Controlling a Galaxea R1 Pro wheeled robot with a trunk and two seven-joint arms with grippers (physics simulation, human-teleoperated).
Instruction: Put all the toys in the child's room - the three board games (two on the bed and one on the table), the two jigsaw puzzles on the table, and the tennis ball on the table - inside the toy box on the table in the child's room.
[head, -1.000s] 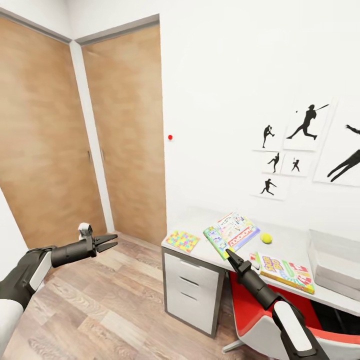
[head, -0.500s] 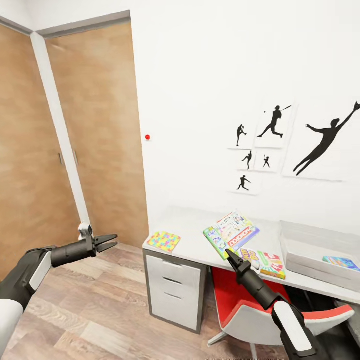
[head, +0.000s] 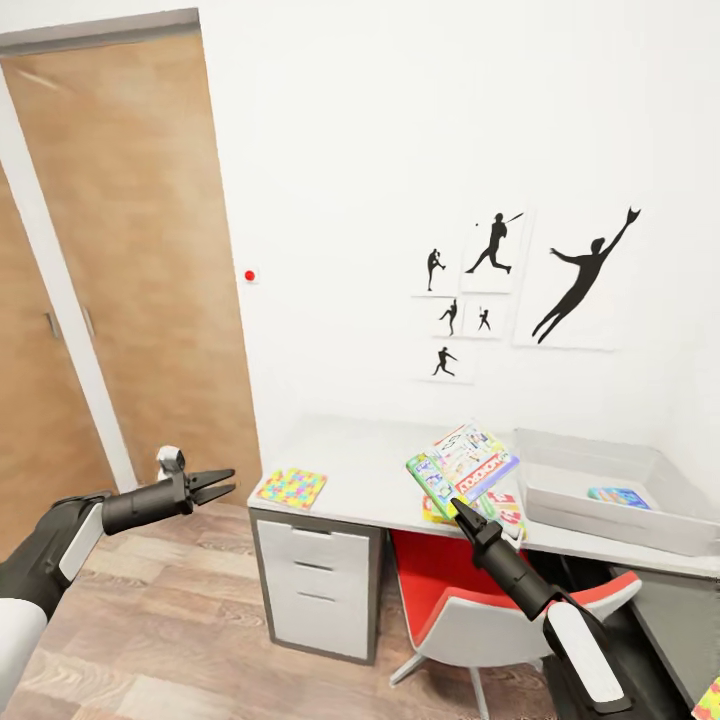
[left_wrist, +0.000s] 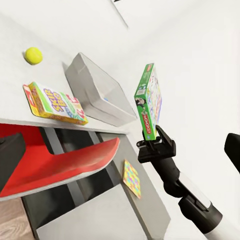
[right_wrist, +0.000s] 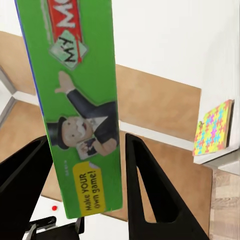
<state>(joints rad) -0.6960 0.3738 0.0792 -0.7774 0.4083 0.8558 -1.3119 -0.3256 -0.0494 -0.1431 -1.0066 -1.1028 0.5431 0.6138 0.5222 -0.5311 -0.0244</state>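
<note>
Our right hand (head: 461, 506) grasps the green-edged board game (head: 463, 464) above the counter (head: 370, 470), hiding most of the SKIP BO box (head: 510, 512) behind it. In the toy box (head: 600, 497) at far right we see a light blue box (head: 618, 496); a jigsaw puzzle (head: 291, 488) lies at the counter's left end. Our left hand (head: 218, 484) hangs empty, fingers parted, over the floor, and a red chair (head: 450, 600) stands under the counter.

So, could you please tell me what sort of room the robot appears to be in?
Most likely a child's bedroom or study: black sports-silhouette pictures hang on the white wall, a grey desk carries a colourful jigsaw puzzle and a toy box, and a red chair sits beneath it.
</note>
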